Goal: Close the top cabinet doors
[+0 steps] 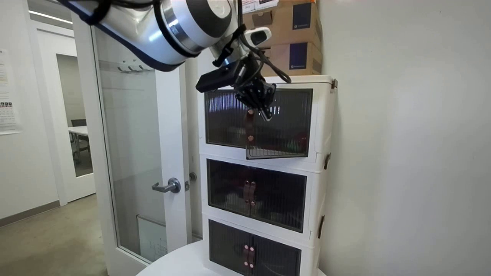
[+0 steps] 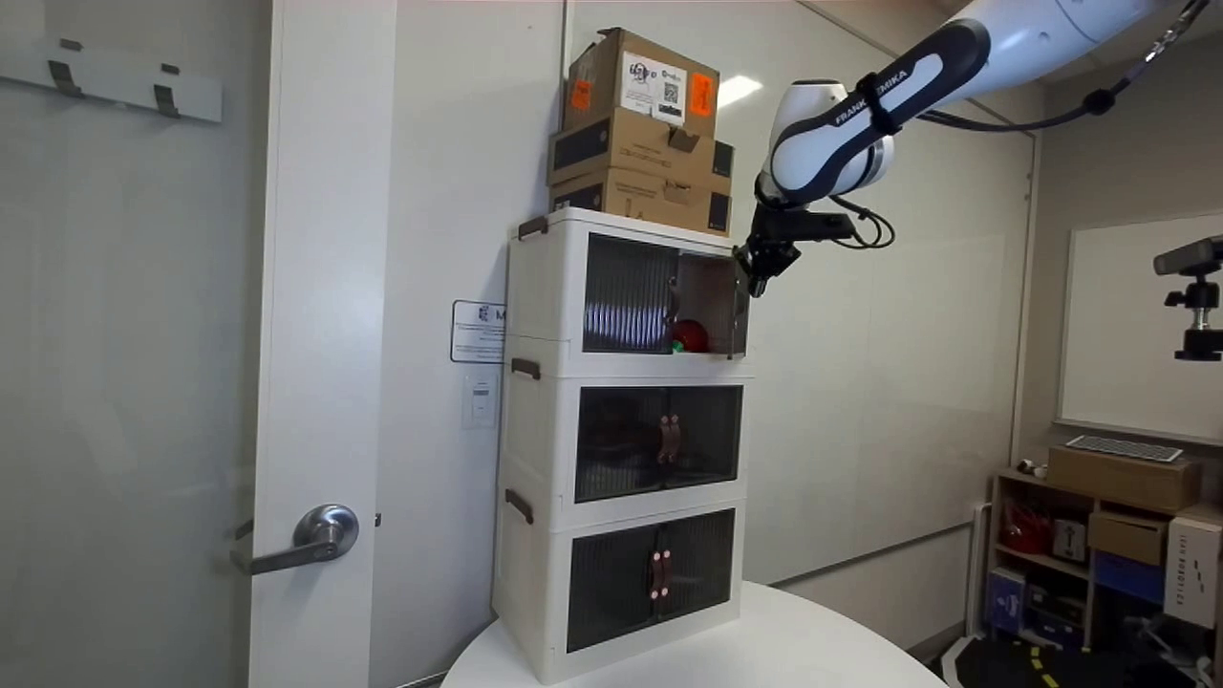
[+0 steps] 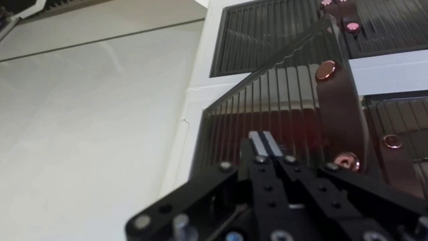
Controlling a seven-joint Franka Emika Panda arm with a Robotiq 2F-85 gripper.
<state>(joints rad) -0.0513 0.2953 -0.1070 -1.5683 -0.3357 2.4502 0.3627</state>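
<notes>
The top cabinet doors are dark smoked ribbed panels on the white three-tier cabinet point(image 2: 540, 296). One top door point(image 2: 626, 296) lies flush in its frame; it also shows in an exterior view point(image 1: 226, 119). Its partner door point(image 2: 739, 320) is swung outward, leaving a gap into the compartment; it hangs ajar in an exterior view point(image 1: 287, 134). In the wrist view this open door point(image 3: 267, 97) fills the middle, with its brown strap handle point(image 3: 337, 110) to the right. My gripper point(image 3: 265, 144) is shut and empty, fingertips in front of the open door's outer face. I cannot tell whether they touch it.
A red object point(image 2: 690, 334) sits inside the top compartment. Cardboard boxes point(image 2: 635, 143) are stacked on the cabinet. The middle doors point(image 1: 230, 188) and bottom doors point(image 1: 226, 245) are shut. The cabinet stands on a white round table point(image 2: 812, 650) beside a glass room door point(image 1: 130, 134) and wall.
</notes>
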